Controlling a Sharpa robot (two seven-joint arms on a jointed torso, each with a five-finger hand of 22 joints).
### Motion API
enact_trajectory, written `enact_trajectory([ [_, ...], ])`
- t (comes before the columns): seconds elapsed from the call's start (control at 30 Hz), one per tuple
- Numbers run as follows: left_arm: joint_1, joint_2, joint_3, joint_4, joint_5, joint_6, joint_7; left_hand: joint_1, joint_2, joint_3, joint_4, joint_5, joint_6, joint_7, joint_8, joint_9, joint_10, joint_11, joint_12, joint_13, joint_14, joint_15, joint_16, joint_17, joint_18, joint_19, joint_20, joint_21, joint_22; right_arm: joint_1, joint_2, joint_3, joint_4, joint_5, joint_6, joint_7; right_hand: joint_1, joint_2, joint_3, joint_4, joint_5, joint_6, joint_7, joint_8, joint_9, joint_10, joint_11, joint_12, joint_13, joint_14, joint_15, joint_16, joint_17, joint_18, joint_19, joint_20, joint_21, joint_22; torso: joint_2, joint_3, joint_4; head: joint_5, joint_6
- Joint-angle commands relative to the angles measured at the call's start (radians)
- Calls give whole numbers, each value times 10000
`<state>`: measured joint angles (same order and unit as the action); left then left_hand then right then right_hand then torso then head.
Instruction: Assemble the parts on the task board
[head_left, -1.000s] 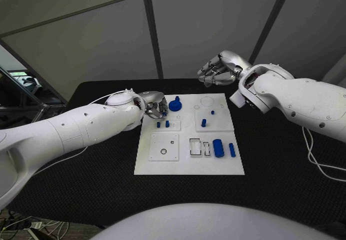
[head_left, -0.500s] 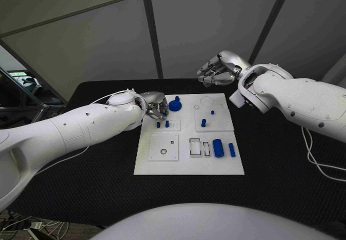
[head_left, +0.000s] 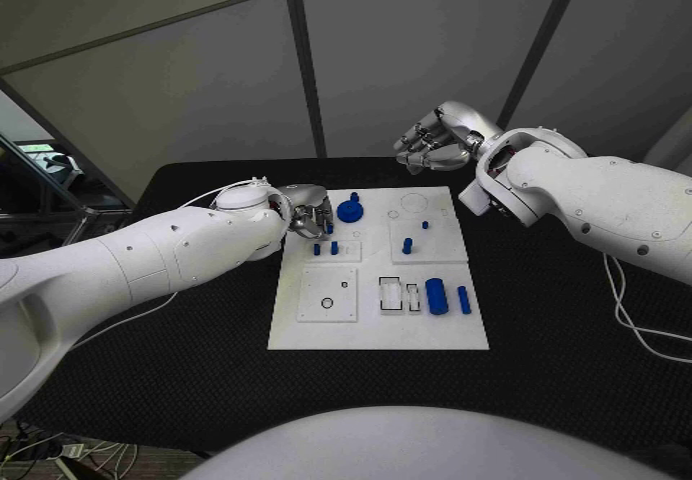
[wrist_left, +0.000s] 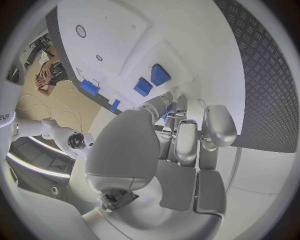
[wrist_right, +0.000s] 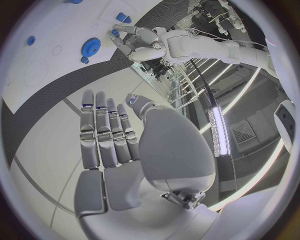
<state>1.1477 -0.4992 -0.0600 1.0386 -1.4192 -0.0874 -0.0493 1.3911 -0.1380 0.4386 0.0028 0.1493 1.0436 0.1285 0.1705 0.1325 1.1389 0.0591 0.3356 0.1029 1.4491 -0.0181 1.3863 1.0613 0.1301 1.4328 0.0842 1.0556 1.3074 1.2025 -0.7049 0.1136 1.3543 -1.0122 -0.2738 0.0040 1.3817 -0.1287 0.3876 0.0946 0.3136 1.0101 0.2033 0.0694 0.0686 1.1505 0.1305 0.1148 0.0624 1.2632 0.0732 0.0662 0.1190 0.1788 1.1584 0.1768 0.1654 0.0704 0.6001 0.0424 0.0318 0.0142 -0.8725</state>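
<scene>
The white task board (head_left: 378, 330) lies mid-table. A blue gear (head_left: 351, 211) stands at its far left corner, also seen as the gear (wrist_right: 92, 46) in the right wrist view. My left hand (head_left: 307, 213) hovers right beside the gear, fingers (wrist_left: 186, 142) stretched toward the board with a small blue part at their tips. Two short blue pegs (head_left: 326, 247) stand just in front of that hand. A blue peg (head_left: 408, 244) stands in the right block. A blue cylinder (head_left: 437, 296) and a blue bar (head_left: 464, 299) lie nearer me. My right hand (head_left: 434, 140) is raised beyond the board's far edge, empty.
The board (wrist_left: 125, 30) has a square plate with a small hole (head_left: 327, 302) and rectangular slots (head_left: 392, 292) near its middle. Black table (head_left: 173, 340) surrounds it on all sides. A white cable (head_left: 649, 340) trails along the right side.
</scene>
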Motion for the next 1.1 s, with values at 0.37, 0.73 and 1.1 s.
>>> enact_trajectory([
  [0.37,9,27,2,-11,8,165,-64,-77,-5,-115,-26,-66,-41,5,-116,-22,33,14,-63,54,-63,48,-48,-27,-426,-8,31,19,1473,18,11,7,0,-21,42,31,80,58,58,5,61,-19,-6,-17,-4,-21,48,-59,3,9,52,-13,-9,36,46,-12,-43,-14,-1,0,5,21,-1],
  [0.73,9,14,2,-3,26,152,-63,-83,-29,-180,-40,-62,-319,58,-380,-113,45,24,-111,157,-74,55,-47,-30,-428,-11,36,29,1475,18,1,7,1,-21,33,26,80,58,58,5,61,-19,-6,-17,-4,-21,48,-59,3,9,52,-13,-9,36,46,-12,-43,-14,2,-1,-3,27,-1],
  [1.1,9,-11,2,-101,40,205,-140,-82,-64,-235,-45,-57,-714,131,-711,-237,58,38,-175,267,-86,66,-54,-52,-432,-8,49,55,1479,18,-15,7,-3,-102,45,-73,91,19,55,-17,59,-42,3,-28,-8,-40,55,-71,0,-10,58,-21,-27,33,42,-12,-64,-16,-8,0,7,20,-1],
])
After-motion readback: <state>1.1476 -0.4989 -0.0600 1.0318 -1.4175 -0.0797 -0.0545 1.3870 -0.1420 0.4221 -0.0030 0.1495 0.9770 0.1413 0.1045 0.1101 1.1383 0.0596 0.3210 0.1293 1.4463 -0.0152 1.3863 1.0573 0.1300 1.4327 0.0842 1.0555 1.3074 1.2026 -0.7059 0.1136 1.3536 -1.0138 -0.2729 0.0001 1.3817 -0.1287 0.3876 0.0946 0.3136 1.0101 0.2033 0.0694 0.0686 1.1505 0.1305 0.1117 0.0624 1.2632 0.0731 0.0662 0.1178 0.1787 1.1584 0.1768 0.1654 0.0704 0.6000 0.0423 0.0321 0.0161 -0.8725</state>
